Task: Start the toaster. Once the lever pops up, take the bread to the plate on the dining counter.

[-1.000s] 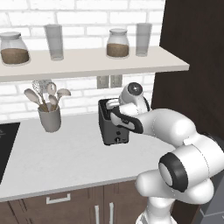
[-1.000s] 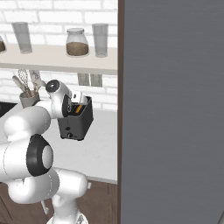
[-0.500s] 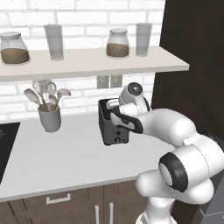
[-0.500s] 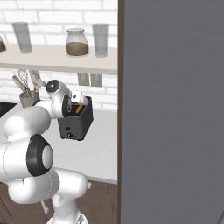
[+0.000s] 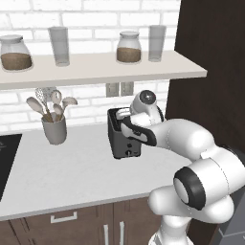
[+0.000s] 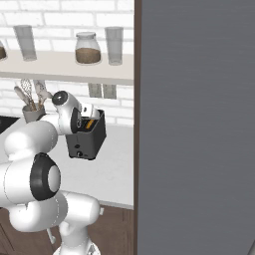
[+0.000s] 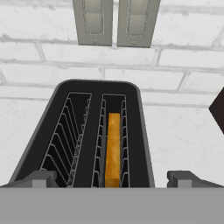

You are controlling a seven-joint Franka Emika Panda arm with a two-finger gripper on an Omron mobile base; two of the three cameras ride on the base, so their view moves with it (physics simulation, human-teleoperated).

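Directly above the toaster, the pincer hangs with its two dark fingertips spread wide, one to each side of the appliance's near end, clamping nothing. Seen from the hand camera, the black two-slot toaster has the bread sunk in the right-hand slot, an orange-tan slice standing on edge between the wire guides, while the left-hand slot holds no slice. From the left base camera the white arm reaches from beside the toaster and bends over its top, the wrist covering part of the slots; the narrow front face with its small pale knob shows below. The right base camera catches a sliver of the orange bread inside the toaster. The toaster stands on the pale desk, which runs over brown handled cabinets. Well to the left of the toaster on the same desk sits a grey utensil cup with spoons and a whisk. Behind the toaster, two wall outlets are set in the white brick wall. Above the toaster, a shelf carries two jars with brown contents and two clear glasses.
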